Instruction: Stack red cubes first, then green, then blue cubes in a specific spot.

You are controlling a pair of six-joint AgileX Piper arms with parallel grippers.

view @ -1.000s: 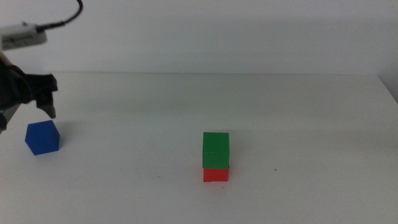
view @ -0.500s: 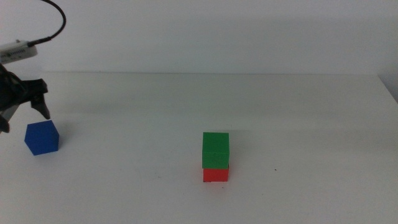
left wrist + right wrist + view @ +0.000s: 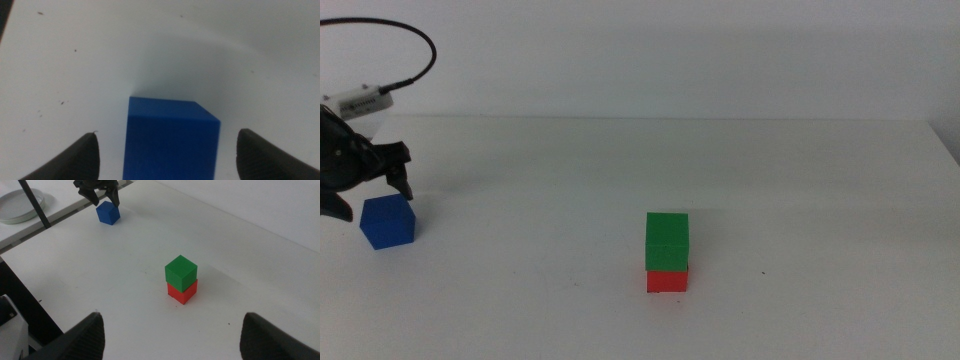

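Note the green cube sits on the red cube; the blue cube remains unstacked, left gripper spread above it.

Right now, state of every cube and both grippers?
red cube: on the table, bottom of the stack.
green cube: stacked on the red cube.
blue cube: loose on the table at far left, not gripped.
left gripper: open, jaws on either side of the blue cube without touching.
right gripper: open, raised off the table, holding nothing.
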